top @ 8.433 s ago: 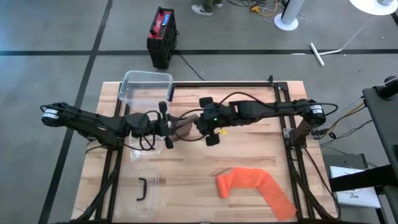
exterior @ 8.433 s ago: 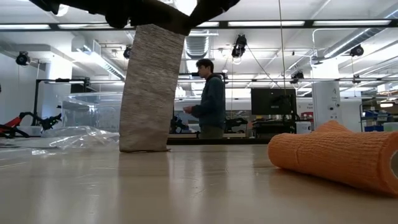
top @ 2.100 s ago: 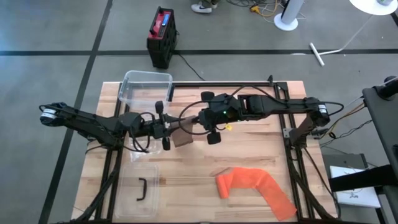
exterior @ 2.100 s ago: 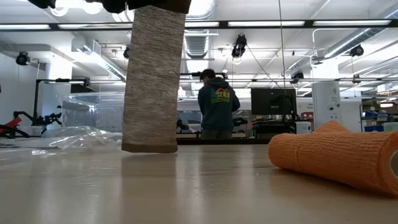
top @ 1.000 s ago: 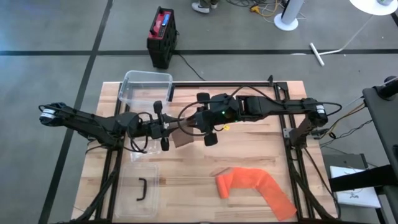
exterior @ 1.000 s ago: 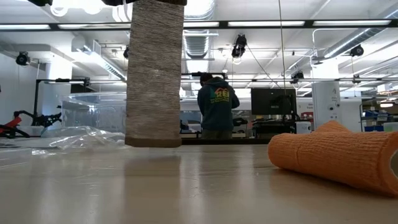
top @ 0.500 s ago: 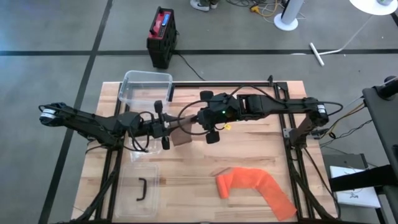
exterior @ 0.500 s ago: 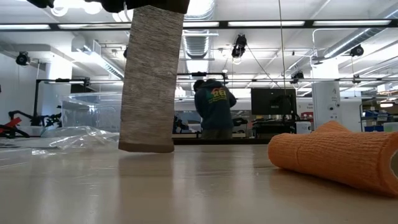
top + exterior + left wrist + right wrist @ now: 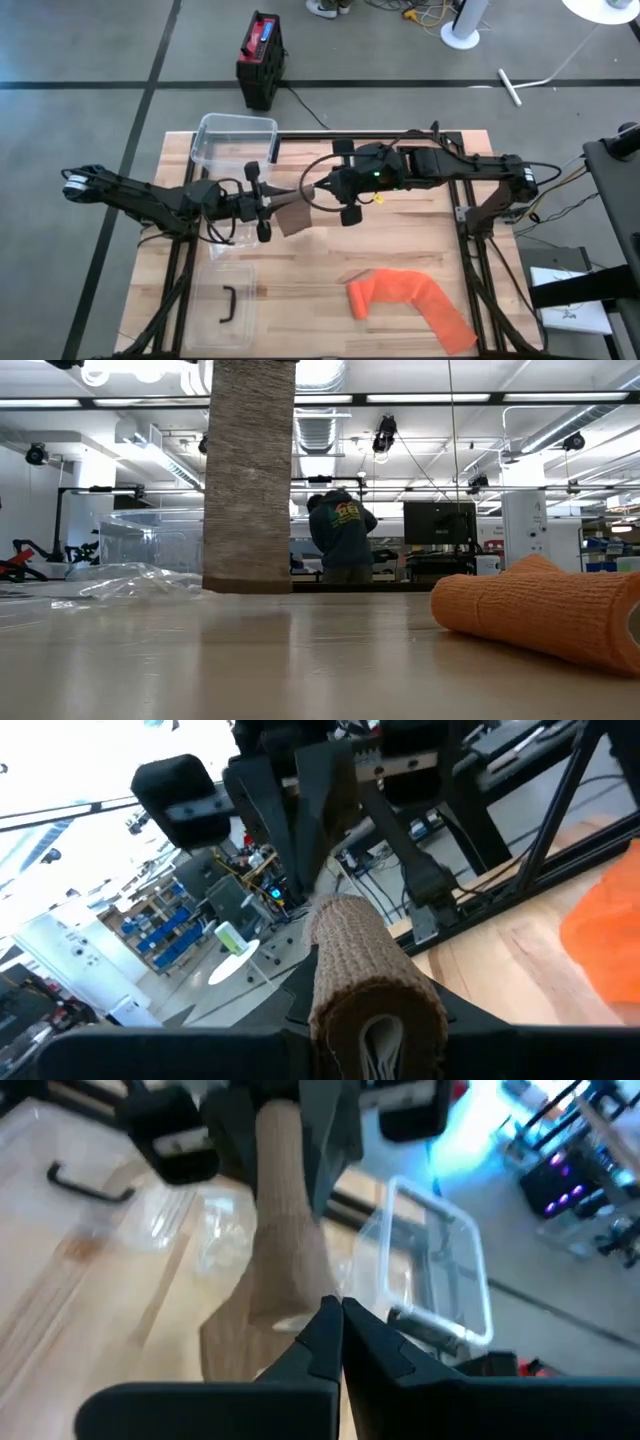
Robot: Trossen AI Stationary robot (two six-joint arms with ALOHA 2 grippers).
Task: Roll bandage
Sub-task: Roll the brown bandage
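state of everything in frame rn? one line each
beige bandage: partly rolled, held off the table between both arms, tail hanging down.
left gripper: shut on the beige bandage's roll.
right gripper: shut.
orange bandage: unrolled, lying loose on the table.
clear container: open, lid off.

Both dark arms reach in toward table centre, left gripper [image 9: 266, 208] clamped on the tan woven bandage roll [image 9: 291, 216], right gripper [image 9: 318, 190] just beside it with fingers pressed fully together, wrists roughly level.
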